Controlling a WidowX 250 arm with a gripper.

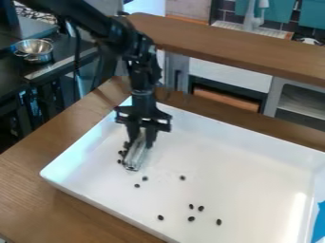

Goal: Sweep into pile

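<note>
Lying scattered in the white tray (254,166) are dark pellets (191,219).

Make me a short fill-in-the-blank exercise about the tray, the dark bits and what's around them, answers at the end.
1. The color of the tray is ____.
2. The table under the tray is made of ____.
3. Several dark bits are bunched along the ____ side, as pictured, of the tool in the gripper.
4. A metal bowl sits toward the picture's upper ____ corner.

Missing words: white; wood; left; left.
</note>
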